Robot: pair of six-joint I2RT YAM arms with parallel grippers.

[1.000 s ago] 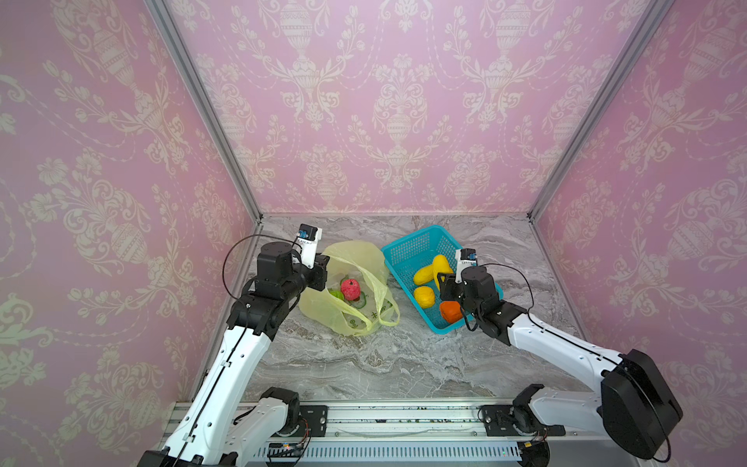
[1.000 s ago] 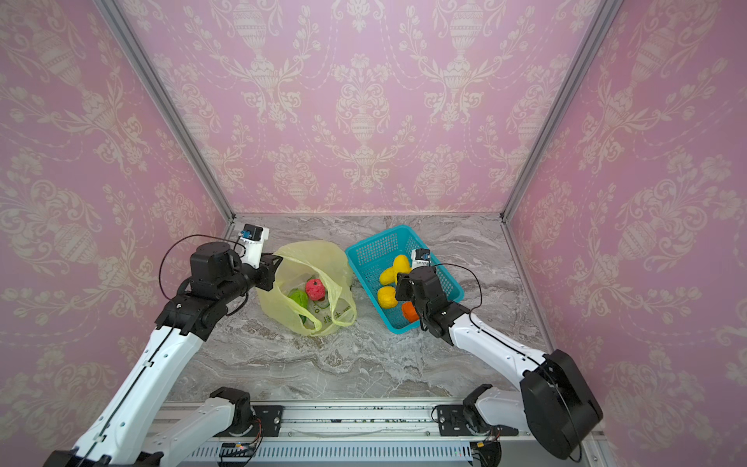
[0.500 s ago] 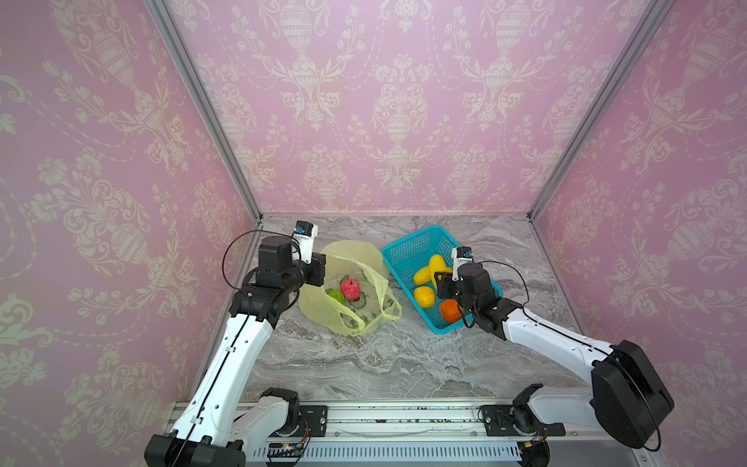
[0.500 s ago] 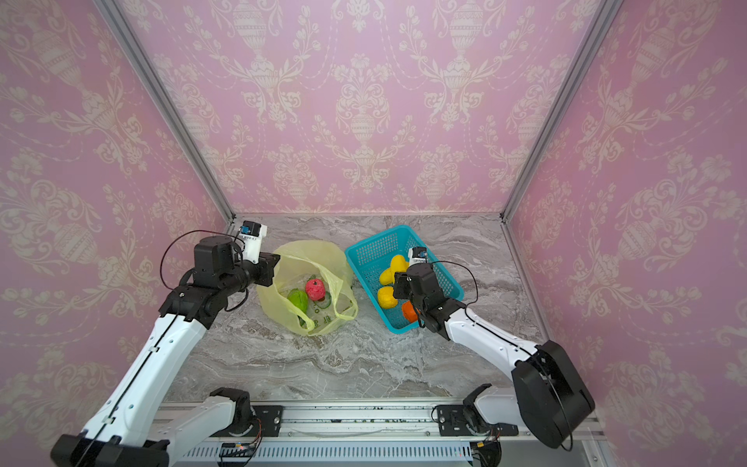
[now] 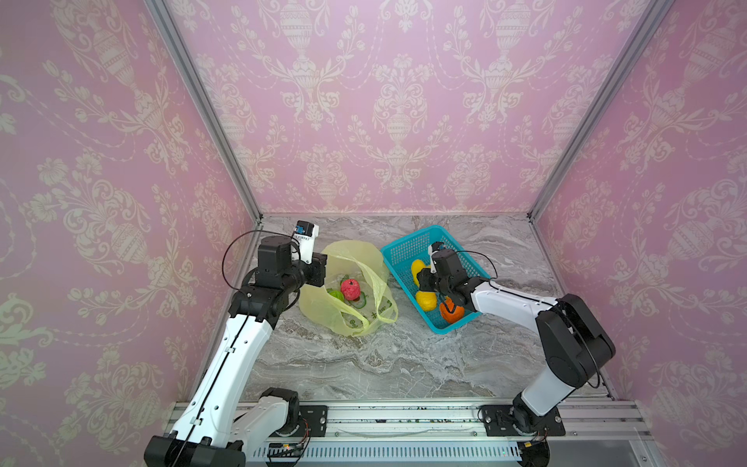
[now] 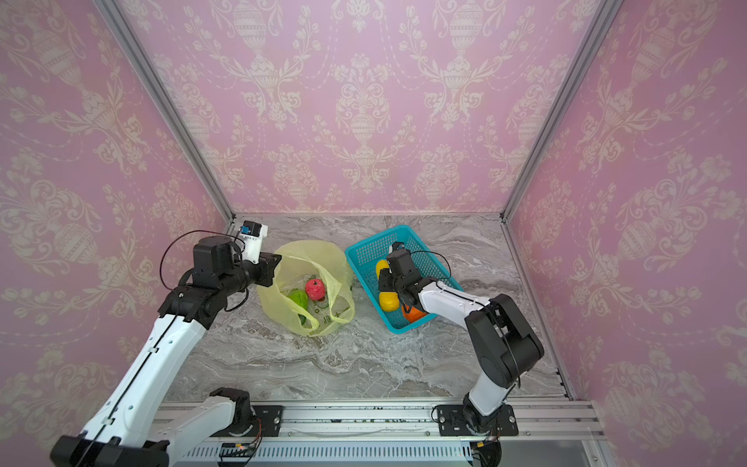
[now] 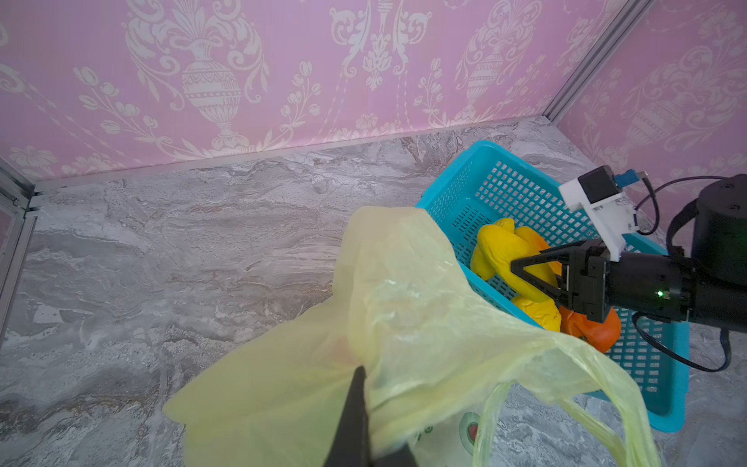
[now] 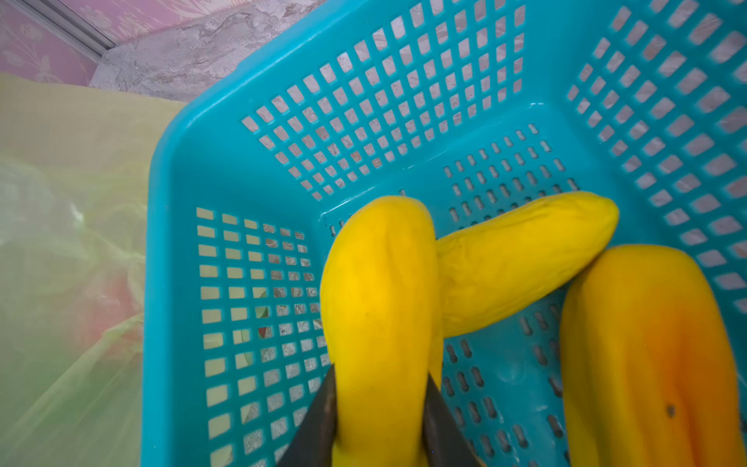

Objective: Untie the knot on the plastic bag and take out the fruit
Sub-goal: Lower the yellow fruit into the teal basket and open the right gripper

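Your left gripper (image 7: 359,370) is pinched together on the plastic bag (image 7: 404,303) at its left rim, likely to hold the mouth open. Your right gripper (image 8: 380,384) is clamped on a yellow oblong fruit (image 8: 380,291) over the teal basket (image 8: 182,202), right of the bag. Still inside: pink-red fruit (image 5: 350,289), green fruit (image 5: 334,295). The loose handles (image 5: 380,283) drape across the mouth.

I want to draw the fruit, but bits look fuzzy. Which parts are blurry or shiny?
Right wrist view: the plastic bag is blurry, the yellow fruit in the right gripper sharp, the basket rim shiny. Left wrist view: the bag close to the lens looks hazy. In both top views: even light, soft shadows, everything small.
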